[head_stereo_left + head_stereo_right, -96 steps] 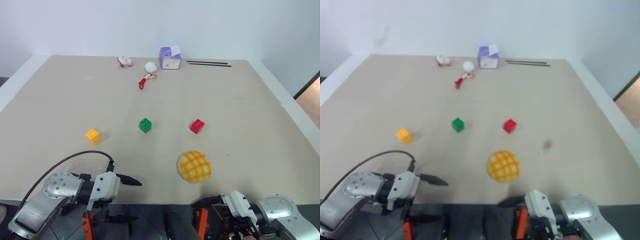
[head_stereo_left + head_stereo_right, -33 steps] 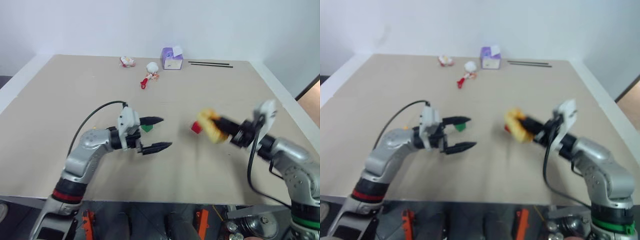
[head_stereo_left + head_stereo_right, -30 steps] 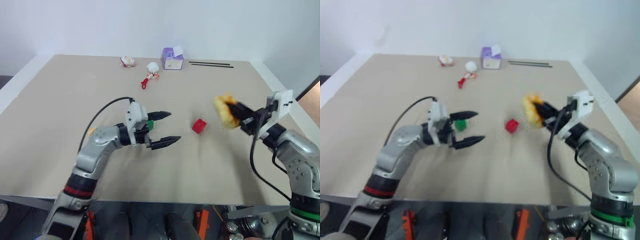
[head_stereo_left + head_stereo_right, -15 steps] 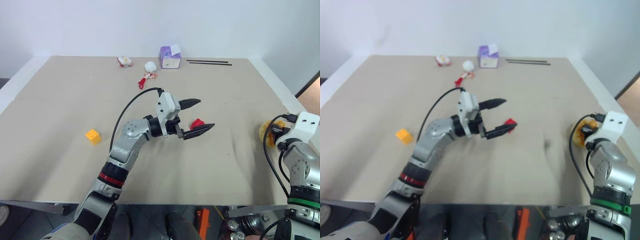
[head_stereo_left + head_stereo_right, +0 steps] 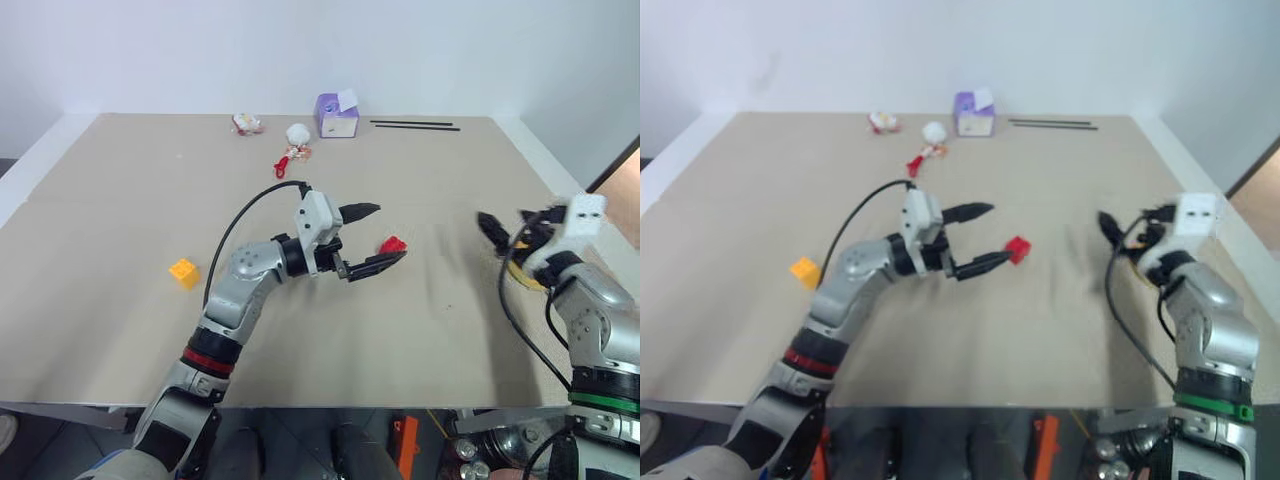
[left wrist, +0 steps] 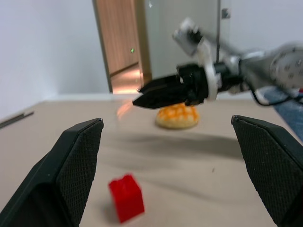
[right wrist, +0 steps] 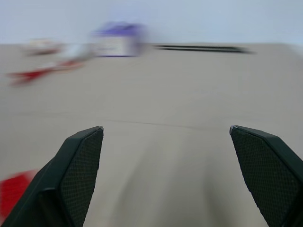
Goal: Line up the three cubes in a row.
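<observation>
The red cube (image 5: 392, 244) lies mid-table, just in front of the tips of my open left gripper (image 5: 385, 236); the left wrist view shows the red cube (image 6: 126, 197) low between the two fingers, untouched. The yellow-orange cube (image 5: 184, 272) sits far to the left. The green cube is hidden behind my left arm. My right gripper (image 5: 498, 226) hovers open and empty above the table's right side. The round yellow bun (image 6: 177, 116) rests on the table beneath its wrist.
A purple-and-white box (image 5: 338, 115), small red-and-white toys (image 5: 295, 150) and two black sticks (image 5: 415, 125) lie along the far edge. The table's right edge runs close beside the bun (image 5: 522, 273).
My right gripper carried the bun to the right side, set it down and opened. My left gripper swung from the green cube over to the red cube, staying open.
</observation>
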Robot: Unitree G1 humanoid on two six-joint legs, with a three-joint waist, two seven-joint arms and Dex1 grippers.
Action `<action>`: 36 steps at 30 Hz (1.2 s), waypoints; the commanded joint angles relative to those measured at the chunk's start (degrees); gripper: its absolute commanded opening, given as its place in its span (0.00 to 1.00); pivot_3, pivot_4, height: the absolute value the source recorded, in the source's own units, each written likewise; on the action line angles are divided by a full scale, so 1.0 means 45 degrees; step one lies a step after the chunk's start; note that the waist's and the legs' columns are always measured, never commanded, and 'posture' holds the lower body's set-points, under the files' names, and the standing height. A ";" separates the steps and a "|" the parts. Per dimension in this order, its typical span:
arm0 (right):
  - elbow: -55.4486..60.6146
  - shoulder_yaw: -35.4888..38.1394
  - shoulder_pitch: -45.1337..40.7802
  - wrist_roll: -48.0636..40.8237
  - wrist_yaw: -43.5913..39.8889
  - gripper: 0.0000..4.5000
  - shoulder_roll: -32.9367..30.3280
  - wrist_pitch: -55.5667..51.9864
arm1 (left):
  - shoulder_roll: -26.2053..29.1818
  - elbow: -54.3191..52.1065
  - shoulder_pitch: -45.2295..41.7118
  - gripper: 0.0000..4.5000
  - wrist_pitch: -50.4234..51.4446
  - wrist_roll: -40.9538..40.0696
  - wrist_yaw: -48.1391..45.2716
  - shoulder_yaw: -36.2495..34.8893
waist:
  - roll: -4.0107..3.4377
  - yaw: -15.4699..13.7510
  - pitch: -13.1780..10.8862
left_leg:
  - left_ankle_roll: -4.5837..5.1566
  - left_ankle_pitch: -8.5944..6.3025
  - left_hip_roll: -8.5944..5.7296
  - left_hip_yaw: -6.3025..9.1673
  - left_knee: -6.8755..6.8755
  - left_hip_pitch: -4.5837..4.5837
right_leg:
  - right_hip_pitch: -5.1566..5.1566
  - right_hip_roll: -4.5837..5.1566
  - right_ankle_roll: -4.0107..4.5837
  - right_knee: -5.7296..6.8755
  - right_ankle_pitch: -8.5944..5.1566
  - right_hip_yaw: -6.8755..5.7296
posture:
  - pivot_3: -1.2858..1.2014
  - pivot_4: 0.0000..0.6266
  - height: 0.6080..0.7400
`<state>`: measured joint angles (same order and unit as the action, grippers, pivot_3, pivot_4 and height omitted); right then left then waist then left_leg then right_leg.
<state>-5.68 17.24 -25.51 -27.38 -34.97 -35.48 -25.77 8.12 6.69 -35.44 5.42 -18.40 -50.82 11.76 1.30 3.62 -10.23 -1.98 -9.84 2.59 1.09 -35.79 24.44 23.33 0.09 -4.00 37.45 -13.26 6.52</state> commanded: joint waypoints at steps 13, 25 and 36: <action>-0.3110 -0.3102 -0.1915 0.1760 -0.2696 0.98 0.0563 0.1240 | 0.1203 -0.1466 0.1249 1.00 0.0280 0.0016 0.0793 -0.0669 | 0.0001 -0.0119 -0.0004 | -0.0004 0.0002 -0.0005 0.0008 -0.0008 0.0028 | 0.0007 0.0014 -0.0001 -0.0013 0.0001 -0.0020 | 0.52 0.24 1.00; -0.4538 -0.3331 -0.2260 0.2480 -0.2780 0.58 0.1278 0.1952 | 0.1088 -0.1510 0.1009 1.00 0.0390 -0.0001 0.1067 -0.0628 | 0.0000 -0.0181 -0.0005 | -0.0004 0.0002 -0.0004 0.0008 -0.0007 0.0027 | 0.0006 0.0013 0.0001 -0.0013 0.0001 -0.0024 | 0.52 0.24 1.00; -0.1148 -0.3575 -0.1330 0.1099 -0.5652 0.28 0.0289 0.0997 | 0.2155 -0.2317 0.1829 1.00 0.0386 -0.0421 -0.0474 -0.0591 | -0.0004 -0.0177 -0.0007 | -0.0005 0.0001 -0.0003 0.0009 0.0006 0.0027 | 0.0013 0.0011 0.0005 -0.0013 -0.0003 -0.0024 | 0.52 0.24 1.00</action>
<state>-16.60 0.79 -31.73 -19.81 -56.02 -32.30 -20.42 16.46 -0.40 -28.09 7.55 -19.00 -50.45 10.05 1.28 2.83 -10.26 -2.01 -9.84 2.58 1.13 -35.73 24.54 23.38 0.14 -3.97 37.39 -13.30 6.41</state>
